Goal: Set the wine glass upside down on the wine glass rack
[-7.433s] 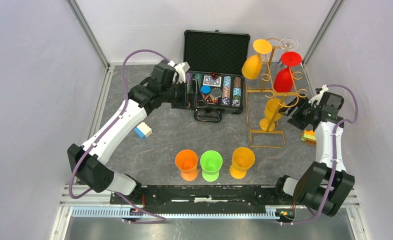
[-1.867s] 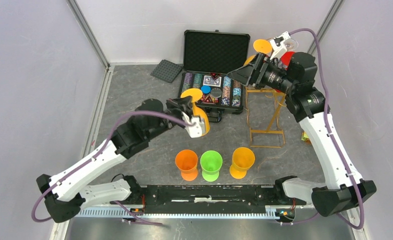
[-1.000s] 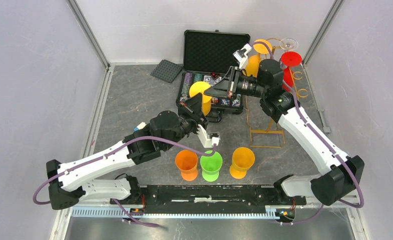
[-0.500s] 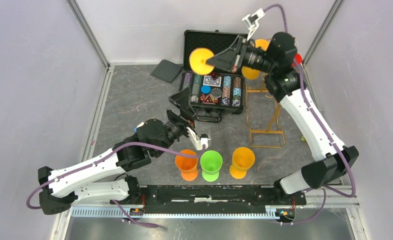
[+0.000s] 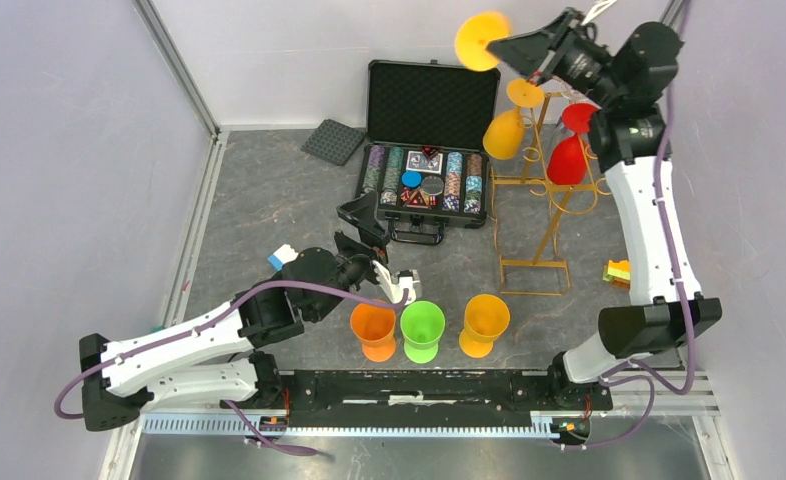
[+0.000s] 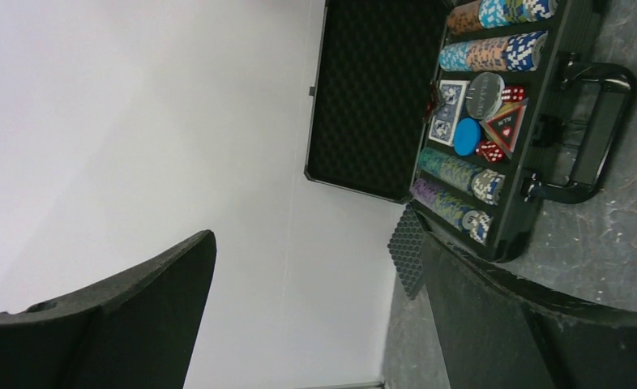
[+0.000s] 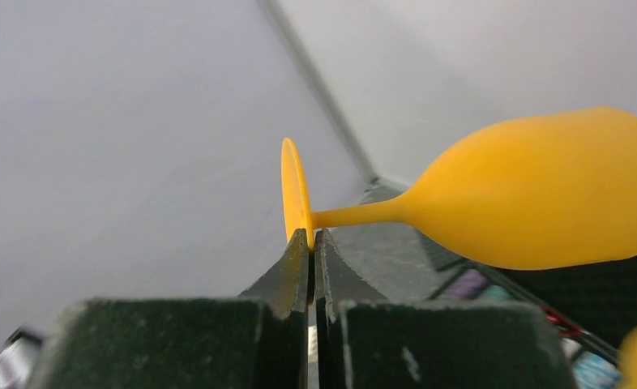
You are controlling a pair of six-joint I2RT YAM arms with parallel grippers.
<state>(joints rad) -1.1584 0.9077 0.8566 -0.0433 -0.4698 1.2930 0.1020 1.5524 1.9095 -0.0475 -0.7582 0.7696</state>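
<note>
White arms (image 5: 184,335), black joints (image 5: 644,325), purple cables (image 5: 309,286)

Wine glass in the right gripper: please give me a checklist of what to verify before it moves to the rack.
1. Grip: the right gripper is closed on the foot of the glass: ok.
2. Glass upside down: in the top view the foot faces up and the bowl is hidden below it: ok.
3. Free place on the rack: its near end is bare; the yellow glass and the red glass hang farther back: ok.
4. Glass lined up with a rail: it is left of the rack top: not ok.
5. Left gripper out of the way: open, empty, raised behind the orange cup: ok.
</note>
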